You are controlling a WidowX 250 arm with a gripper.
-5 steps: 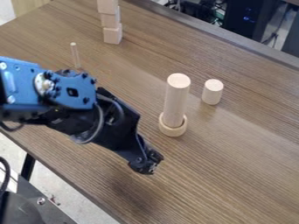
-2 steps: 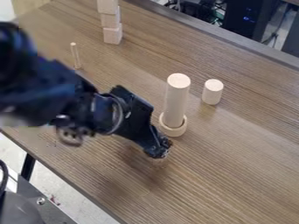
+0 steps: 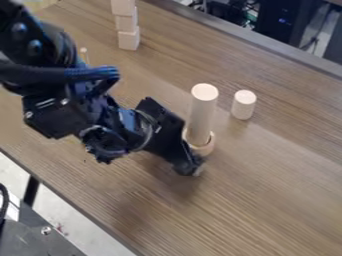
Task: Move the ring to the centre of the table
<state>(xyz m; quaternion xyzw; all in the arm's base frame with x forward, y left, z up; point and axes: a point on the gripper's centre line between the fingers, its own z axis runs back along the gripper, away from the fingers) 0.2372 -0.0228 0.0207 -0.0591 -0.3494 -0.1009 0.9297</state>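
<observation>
- Camera view: we see 1 ring (image 3: 208,146) round the base of 1 peg (image 3: 202,114).
- 1 gripper (image 3: 190,166) beside ring; clenched or released, we can't tell.
- 3 stacked blocks (image 3: 126,23), 1 short cylinder (image 3: 243,106).

The ring (image 3: 208,145) sits around the post's (image 3: 201,112) foot on the table (image 3: 267,200); right, the short cylinder (image 3: 244,105); behind left, the stacked blocks (image 3: 128,40) and stick (image 3: 84,53).

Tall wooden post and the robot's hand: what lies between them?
In the camera view, the wall of the ring, which sits around the foot of the post, shows between it and the hand.
</observation>
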